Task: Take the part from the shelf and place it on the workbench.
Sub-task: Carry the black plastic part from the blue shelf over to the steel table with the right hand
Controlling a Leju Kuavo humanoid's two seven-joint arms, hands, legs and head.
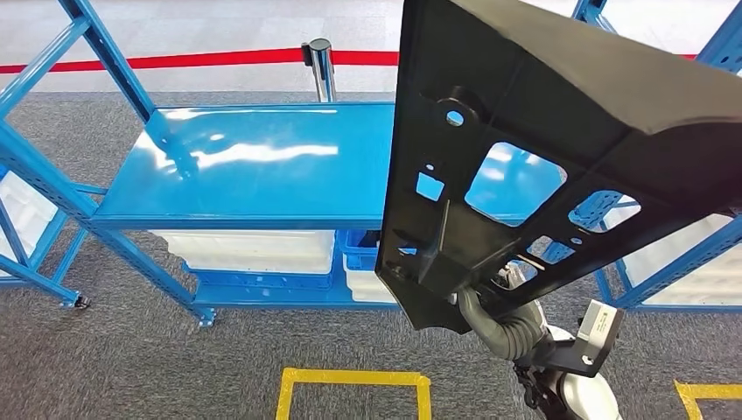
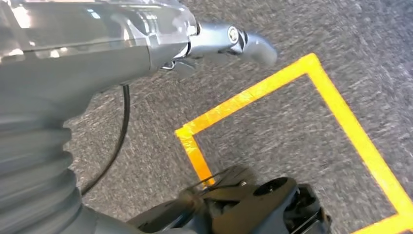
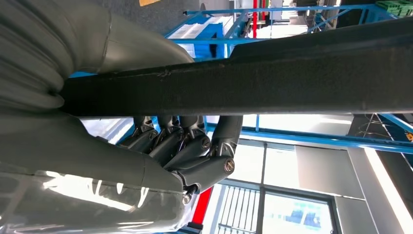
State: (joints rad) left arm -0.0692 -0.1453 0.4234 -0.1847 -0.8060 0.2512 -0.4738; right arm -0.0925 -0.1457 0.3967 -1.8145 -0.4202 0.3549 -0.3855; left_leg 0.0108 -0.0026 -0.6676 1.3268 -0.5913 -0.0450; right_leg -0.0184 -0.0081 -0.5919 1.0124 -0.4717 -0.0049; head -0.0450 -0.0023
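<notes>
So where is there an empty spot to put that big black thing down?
The top blue shelf is bare from its left post across to the black part, which the right hand grips. The carpet inside the yellow tape square is bare too. Under the shelf it is crowded with white bins.

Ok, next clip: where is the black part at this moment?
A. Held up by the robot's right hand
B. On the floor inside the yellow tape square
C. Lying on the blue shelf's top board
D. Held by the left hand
A: the right hand has its fingers wrapped around the black part, which is raised in front of the blue shelf.
</notes>
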